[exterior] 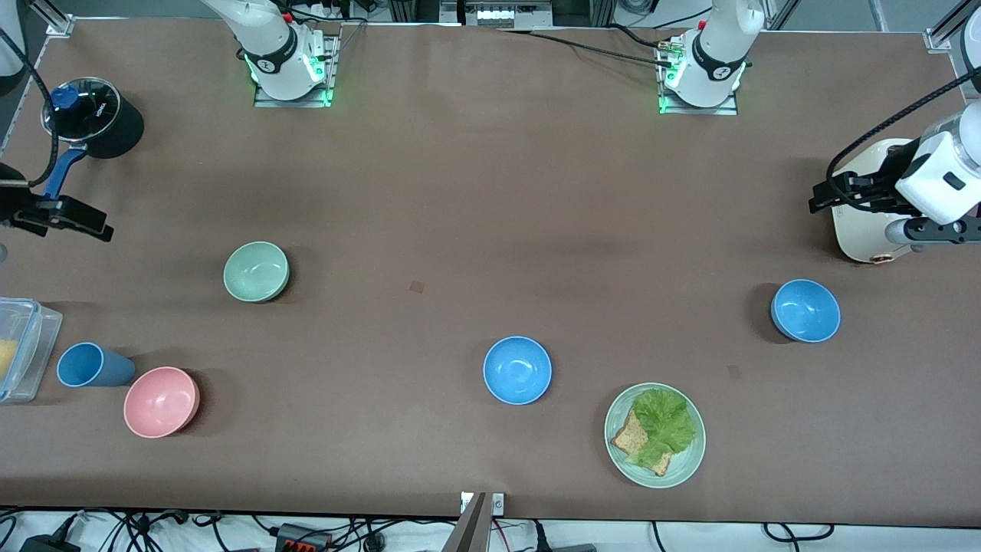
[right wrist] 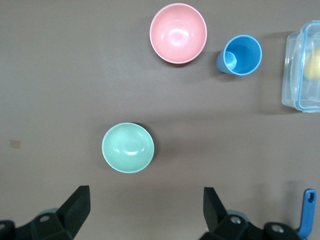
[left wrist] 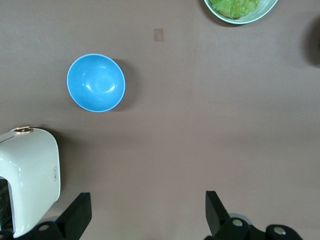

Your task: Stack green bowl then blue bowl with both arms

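Observation:
The green bowl (exterior: 256, 271) (right wrist: 128, 147) stands upright and empty toward the right arm's end of the table. One blue bowl (exterior: 517, 370) sits mid-table, nearer to the front camera. A second blue bowl (exterior: 805, 310) (left wrist: 96, 82) sits toward the left arm's end. My right gripper (exterior: 77, 221) (right wrist: 146, 195) hangs open and empty over bare table beside the pan's handle. Over the table at the toaster's edge my left gripper (exterior: 826, 196) (left wrist: 148, 200) is open too, holding nothing. Neither gripper touches a bowl.
A pink bowl (exterior: 162, 402), a blue cup (exterior: 92, 365) and a clear container (exterior: 42, 337) stand at the right arm's end. A black lidded pan (exterior: 96, 115) is there too. A plate (exterior: 690, 465) of toast and lettuce lies near the front edge. A white toaster (exterior: 862, 230) stands at the left arm's end.

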You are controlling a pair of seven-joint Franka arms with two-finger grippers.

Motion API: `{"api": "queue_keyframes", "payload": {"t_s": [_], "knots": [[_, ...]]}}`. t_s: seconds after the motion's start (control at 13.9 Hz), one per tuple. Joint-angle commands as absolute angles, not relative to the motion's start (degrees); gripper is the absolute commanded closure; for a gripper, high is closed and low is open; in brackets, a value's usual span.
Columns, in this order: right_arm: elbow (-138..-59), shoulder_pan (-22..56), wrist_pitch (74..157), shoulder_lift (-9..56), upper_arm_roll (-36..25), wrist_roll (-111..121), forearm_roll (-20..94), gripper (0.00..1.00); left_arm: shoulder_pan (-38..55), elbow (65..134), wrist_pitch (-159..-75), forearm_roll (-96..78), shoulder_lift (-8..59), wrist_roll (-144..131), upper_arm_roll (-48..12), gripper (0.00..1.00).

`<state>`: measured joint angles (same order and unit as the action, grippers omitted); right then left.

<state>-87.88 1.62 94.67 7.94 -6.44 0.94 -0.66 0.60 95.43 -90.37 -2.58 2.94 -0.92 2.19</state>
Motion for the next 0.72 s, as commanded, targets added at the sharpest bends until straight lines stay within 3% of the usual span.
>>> {"api": "queue_keyframes", "payload": {"t_s": [0.0,0.65], "knots": [[-92.37,1.58,95.63,3.96,-5.28,1.14,-1.67,0.00,0.26,93.87,-90.26,-3.95,3.78,0.09,2.29,0.00],[-92.46,1.32,95.71,3.78,-4.48,1.14,-1.23,0.00,0.35,93.08,-90.17,-3.87,5.09,0.00,2.29,0.00]]}}
